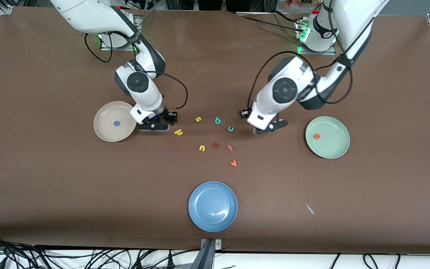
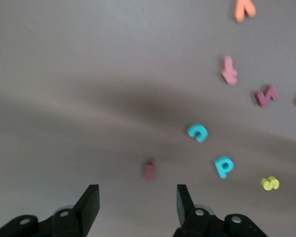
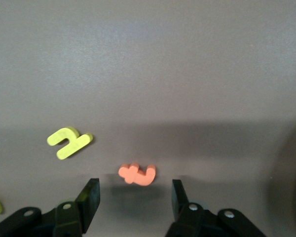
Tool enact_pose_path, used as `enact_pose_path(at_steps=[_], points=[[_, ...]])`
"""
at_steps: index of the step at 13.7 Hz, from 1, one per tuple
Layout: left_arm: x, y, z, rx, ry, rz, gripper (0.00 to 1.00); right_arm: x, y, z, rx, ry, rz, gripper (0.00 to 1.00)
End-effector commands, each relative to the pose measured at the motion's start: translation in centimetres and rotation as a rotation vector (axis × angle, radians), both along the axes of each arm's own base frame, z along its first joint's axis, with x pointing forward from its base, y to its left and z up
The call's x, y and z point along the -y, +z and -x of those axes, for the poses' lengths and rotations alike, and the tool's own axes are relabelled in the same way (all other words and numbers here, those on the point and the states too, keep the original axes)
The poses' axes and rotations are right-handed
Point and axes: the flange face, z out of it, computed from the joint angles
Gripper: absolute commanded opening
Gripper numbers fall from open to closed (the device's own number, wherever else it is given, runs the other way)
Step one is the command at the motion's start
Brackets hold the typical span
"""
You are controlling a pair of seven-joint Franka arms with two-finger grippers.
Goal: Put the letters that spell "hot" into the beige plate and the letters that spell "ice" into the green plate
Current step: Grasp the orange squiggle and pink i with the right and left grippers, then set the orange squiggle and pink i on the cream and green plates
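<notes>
Foam letters, all tiny, light and soft, a little springy. Best pinched across the thin sides, low against the table [image 1: 50, 179]; easy to flick away with a careless touch.

Front view: blue o [image 1: 116, 123] already in the beige plate [image 1: 105, 136], orange e [image 1: 316, 136] in the green plate [image 1: 334, 149]. Right hand [image 1: 154, 126] low over the table just beside the beige plate, near the yellow h [image 1: 178, 132]. Left hand [image 1: 269, 129] raised between the teal c [image 1: 230, 129] and the green plate.

Left wrist view: left hand [image 2: 138, 195] released, empty, touching nothing. Dark red i [image 2: 148, 170] flat on the table just ahead of the gap, teal c [image 2: 198, 132] near it. Probably best taken across the narrow width of the bar.

Right wrist view: right hand [image 3: 135, 190] released too, holding nothing. Orange t [image 3: 137, 174] flat on the table just ahead of the gap, yellow h [image 3: 69, 141] beside it. Probably safest gripped on the stem, gently, to avoid crushing the foam.
</notes>
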Motion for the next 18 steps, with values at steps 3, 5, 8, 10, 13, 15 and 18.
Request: enact_pose_path(at_steps=[3, 5, 8, 10, 13, 15, 18], points=[[2.4, -5.0, 3.5, 0.079, -0.004, -0.064, 0.61, 0.4, -1.2, -1.0, 0.027, 0.005, 0.005, 0.67], [3.1, -6.9, 4.5, 0.098, -0.004, -0.114, 0.61, 0.4, -1.4, -0.9, 0.023, 0.004, 0.005, 0.66], [3.9, -7.9, 5.4, 0.09, -0.014, -0.119, 0.61, 0.3, -1.8, -0.7, 0.015, -0.006, 0.005, 0.65], [4.3, -8.6, 5.4, 0.095, -0.011, -0.087, 0.58, -0.1, -1.8, -0.5, 0.016, -0.011, 0.006, 0.6], [4.3, -8.7, 5.4, 0.095, -0.011, -0.086, 0.54, -0.8, -1.9, -0.1, 0.016, 0.003, 0.006, 0.45], [4.1, -8.6, 4.9, 0.1, -0.007, -0.085, 0.53, -0.8, -2.1, 0.0, 0.013, 0.005, 0.008, 0.28], [3.7, -9.1, 4.7, 0.107, -0.02, -0.095, 0.52, -0.8, -1.8, 0.0, 0.027, 0.034, 0.019, 0.06]])
